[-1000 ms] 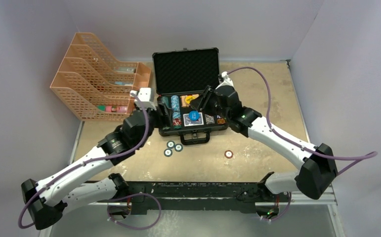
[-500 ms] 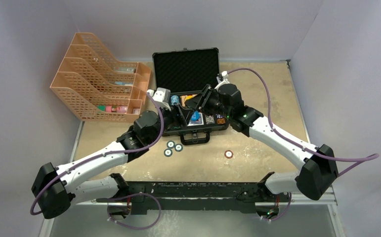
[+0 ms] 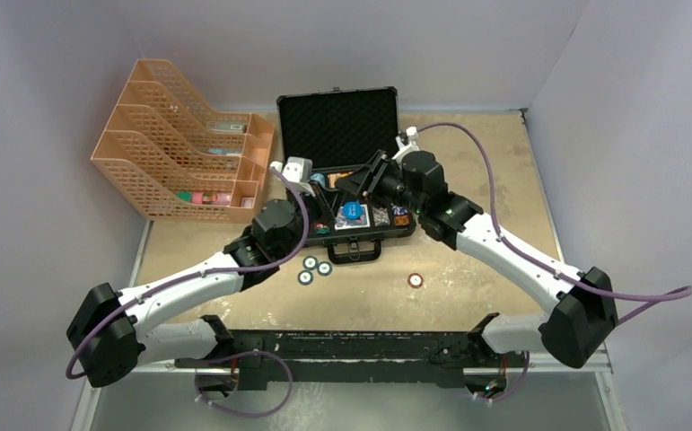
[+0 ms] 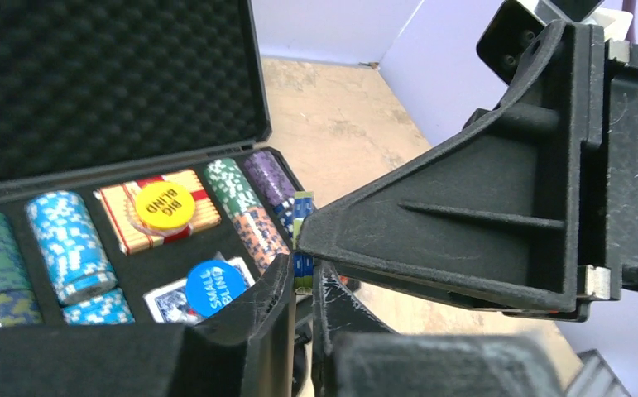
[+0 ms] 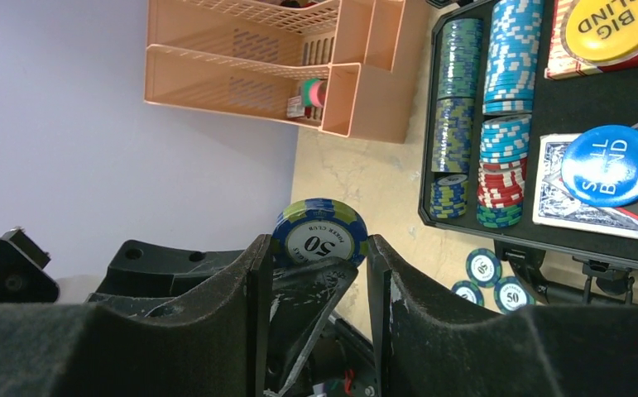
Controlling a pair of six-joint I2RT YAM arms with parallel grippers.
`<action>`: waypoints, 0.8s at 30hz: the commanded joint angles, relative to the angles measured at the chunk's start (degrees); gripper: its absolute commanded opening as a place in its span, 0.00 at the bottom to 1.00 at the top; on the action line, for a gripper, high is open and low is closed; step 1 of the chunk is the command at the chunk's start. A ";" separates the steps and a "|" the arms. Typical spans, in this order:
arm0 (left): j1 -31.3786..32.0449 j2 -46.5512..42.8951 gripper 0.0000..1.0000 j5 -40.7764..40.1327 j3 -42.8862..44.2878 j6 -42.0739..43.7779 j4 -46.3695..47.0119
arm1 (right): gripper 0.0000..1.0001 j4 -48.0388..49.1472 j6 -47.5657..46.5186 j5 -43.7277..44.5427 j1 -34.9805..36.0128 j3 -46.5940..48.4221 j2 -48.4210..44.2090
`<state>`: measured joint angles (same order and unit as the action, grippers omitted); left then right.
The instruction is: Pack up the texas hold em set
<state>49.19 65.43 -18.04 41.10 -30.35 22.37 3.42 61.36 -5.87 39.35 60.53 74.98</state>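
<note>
The left gripper [image 4: 300, 285] has swung in from the case's left edge and now meets the other arm over the tray. Its jaws are nearly together, pinching a 50 chip [image 5: 319, 234] by its faces, as I read it. The right gripper [image 5: 316, 248] has jaws spread either side of that chip's rim; I can't tell if they touch. Looks like a handover above the open case [image 3: 337, 126], which sits mid far edge with its rows mostly full. Loose toward the near edge: three chips [image 3: 315, 268] by the handle, one red chip [image 3: 415, 280] further right. Can't close until those are in.
</note>
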 commanded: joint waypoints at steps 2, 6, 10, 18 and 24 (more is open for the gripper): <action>0.03 -0.92 0.00 -2.15 1.98 3.60 4.45 | 0.49 3.26 -1.29 -1.97 -0.36 1.05 -2.32; 0.03 -3.65 0.00 -3.09 3.45 7.36 -3.51 | 0.79 5.40 -8.77 -2.73 -1.23 1.22 -3.51; 0.01 -4.91 0.00 -3.10 10.27 13.39 -24.93 | 0.86 1.19 -13.64 0.06 -3.71 4.22 -4.47; -0.01 0.67 0.00 -3.00 30.16 34.41 -61.74 | 0.86 -0.14 -12.14 6.39 -7.83 -2.92 -10.27; -0.14 2.69 0.00 5.02 25.84 45.00 -61.17 | 0.85 -0.97 -11.25 6.78 -10.52 -9.04 -12.40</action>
<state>49.19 66.02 -18.26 69.08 4.32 -33.67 2.90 50.09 -0.80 30.41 54.37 63.61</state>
